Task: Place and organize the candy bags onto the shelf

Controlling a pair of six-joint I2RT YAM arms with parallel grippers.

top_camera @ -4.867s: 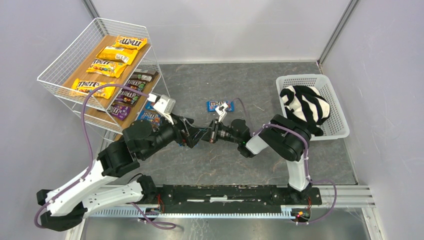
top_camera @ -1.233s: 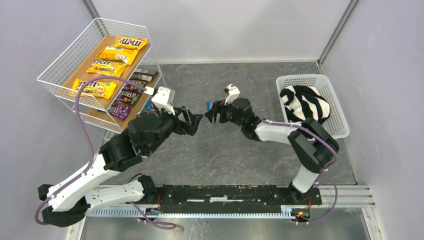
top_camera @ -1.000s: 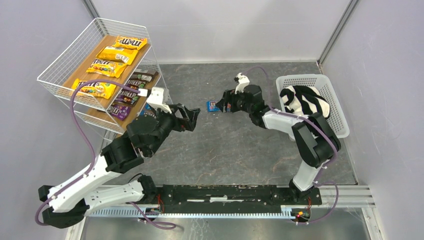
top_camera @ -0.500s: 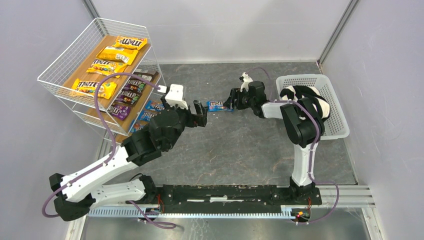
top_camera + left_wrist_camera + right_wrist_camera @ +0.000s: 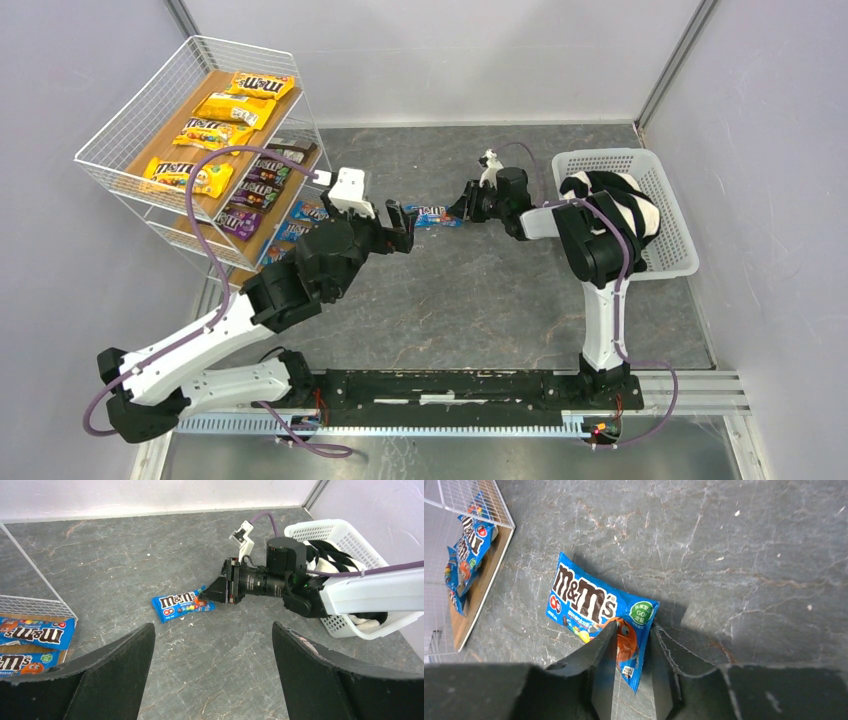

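The right gripper (image 5: 633, 632) is pinched narrow on one short end of a blue candy bag (image 5: 591, 605), with only the last strip of film between its fingers (whether any of the bag is off the surface I cannot tell). The bag lies printed face up on the grey table (image 5: 480, 290). In the top view its long axis runs 9-to-3 o'clock, with the gripped end at 3. The free end at 9 points at the left gripper (image 5: 400, 225), whose jaws stand wide and empty well above it. Farther out toward 9 and 10 o'clock is the shelf (image 5: 130, 110), with other blue bags (image 5: 300, 215) on its lowest board.

With so shallow a bite on glossy film, the bag will likely slip out or droop and swing when lifted. If this is a hand-over, the two grippers are still too far apart to knock fingers or crumple the bag.
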